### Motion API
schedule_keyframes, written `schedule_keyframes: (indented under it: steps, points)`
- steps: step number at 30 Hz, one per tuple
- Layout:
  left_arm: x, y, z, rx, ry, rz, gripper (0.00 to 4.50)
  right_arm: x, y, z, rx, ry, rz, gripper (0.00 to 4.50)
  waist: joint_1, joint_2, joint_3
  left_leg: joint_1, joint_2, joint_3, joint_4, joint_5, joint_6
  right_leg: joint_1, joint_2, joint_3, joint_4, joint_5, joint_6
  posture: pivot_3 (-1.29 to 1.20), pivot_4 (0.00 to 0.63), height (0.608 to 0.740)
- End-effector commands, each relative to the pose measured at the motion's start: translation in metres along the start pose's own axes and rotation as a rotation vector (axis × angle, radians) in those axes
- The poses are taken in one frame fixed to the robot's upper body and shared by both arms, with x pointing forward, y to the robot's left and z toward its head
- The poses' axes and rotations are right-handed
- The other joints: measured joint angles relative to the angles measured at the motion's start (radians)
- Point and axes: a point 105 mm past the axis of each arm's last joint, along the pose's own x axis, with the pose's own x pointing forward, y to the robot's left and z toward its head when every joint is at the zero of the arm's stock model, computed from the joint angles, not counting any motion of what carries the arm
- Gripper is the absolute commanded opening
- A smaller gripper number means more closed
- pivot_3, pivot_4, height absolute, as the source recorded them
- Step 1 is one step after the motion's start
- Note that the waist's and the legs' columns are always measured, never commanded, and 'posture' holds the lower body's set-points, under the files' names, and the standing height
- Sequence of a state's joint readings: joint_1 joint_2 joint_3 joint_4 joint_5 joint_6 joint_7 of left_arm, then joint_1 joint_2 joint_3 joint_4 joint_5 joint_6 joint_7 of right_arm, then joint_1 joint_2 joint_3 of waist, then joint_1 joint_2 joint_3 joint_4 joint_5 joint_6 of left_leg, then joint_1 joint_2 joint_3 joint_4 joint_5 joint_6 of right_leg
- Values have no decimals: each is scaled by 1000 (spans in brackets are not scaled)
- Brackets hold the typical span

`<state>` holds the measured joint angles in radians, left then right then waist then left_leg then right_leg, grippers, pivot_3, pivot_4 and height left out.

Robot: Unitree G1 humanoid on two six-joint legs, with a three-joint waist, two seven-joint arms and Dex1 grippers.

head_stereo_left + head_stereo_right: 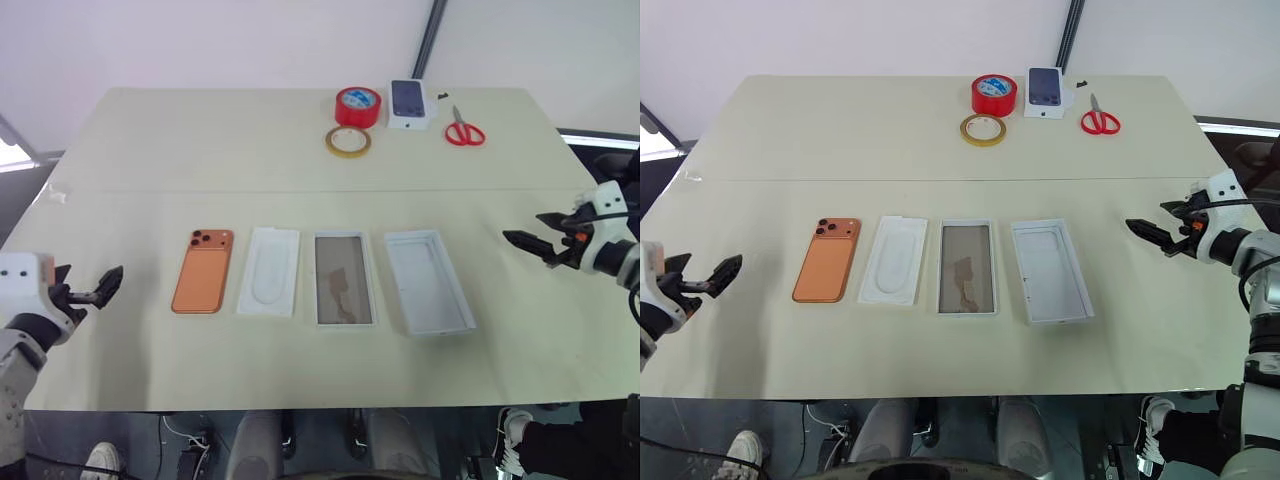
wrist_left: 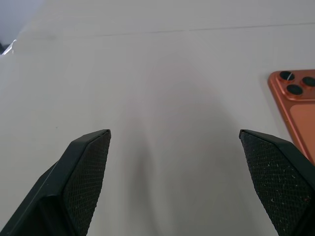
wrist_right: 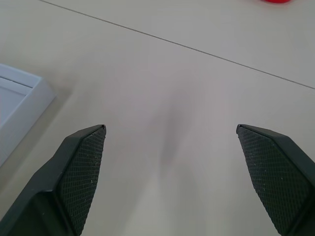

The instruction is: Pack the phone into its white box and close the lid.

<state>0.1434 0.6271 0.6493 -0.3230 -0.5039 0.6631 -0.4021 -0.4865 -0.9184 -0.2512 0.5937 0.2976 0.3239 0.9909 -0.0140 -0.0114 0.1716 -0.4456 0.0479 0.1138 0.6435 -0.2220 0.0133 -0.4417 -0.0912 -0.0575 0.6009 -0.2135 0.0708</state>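
Note:
The orange phone [image 1: 203, 271] lies camera side up on the left of a row on the table; its camera corner also shows in the left wrist view [image 2: 295, 108]. Further right in the row sits the shallow white box [image 1: 319, 280] with a grey-brown floor. Right of that, the deeper lid [image 1: 428, 280] lies with its plain white inner face up. My left gripper [image 1: 105, 285] hovers open to the left of the phone, apart from it, with nothing between its fingers [image 2: 88, 167]. My right gripper [image 1: 522, 241] hangs open to the right of the lid [image 3: 19, 103], its fingers [image 3: 78, 167] empty.
A flat white insert [image 1: 269, 271] with an oval recess lies between the phone and the box. At the far edge stand a red tape roll [image 1: 357, 106], a yellow tape ring [image 1: 347, 141], a small white box with a phone picture [image 1: 410, 104] and red scissors [image 1: 464, 132].

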Motion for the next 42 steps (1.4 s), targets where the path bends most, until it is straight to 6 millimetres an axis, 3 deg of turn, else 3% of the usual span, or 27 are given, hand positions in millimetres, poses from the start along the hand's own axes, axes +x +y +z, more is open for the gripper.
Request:
schedule_keyframes:
  steps: [1, 14, 20, 24, 28, 35, 42]
  points:
    - [-3, -3, 12, 18, -43, -3, 4397, 0, -1, 15, -29, -45, 1, 4430, 0, 0, 0, 0, 0, 0, 0, 0, 0, 0, 0, 0, 0, 0, 0, 0, 150, 740]
    - [4, -20, 20, 17, -67, -62, 4397, 4, 7, 20, -58, -53, 31, 4430, 2, 0, 0, 0, 0, 0, 3, 0, 0, 3, 1, -1, 2, 0, 0, 0, 150, 740]
    - [12, -41, 32, 13, -96, -143, 4397, 9, 18, 28, -93, -73, 72, 4430, 1, 0, 0, 0, 0, 0, 4, 0, 0, 4, 2, -1, 3, 0, 0, 0, 150, 740]
    - [23, -84, 43, 3, -113, -283, 4397, 21, 46, 43, -144, -115, 168, 4430, 2, 0, 0, 1, 1, 0, 5, 0, 1, 4, 3, -1, 6, 0, 0, 0, 150, 740]
    - [23, -123, 44, -27, -92, -422, 4397, 30, 90, 57, -203, -142, 301, 4430, 3, 0, 0, 2, 0, 0, 7, 2, 3, 4, 4, 0, 11, 0, 1, 0, 150, 740]
    - [21, -164, 33, -69, 63, -528, 4466, 28, 154, 59, -317, -100, 468, 4481, 8, -1, 0, 2, 0, -1, 8, 2, 4, 4, 5, 0, 13, -1, 2, 0, 150, 740]
    - [22, -185, 27, -159, 212, -546, 4466, 26, 203, 62, -376, -131, 618, 4481, 16, -2, 0, 2, 0, -2, 10, 2, 4, 6, 5, -1, 13, -1, 3, 0, 150, 740]
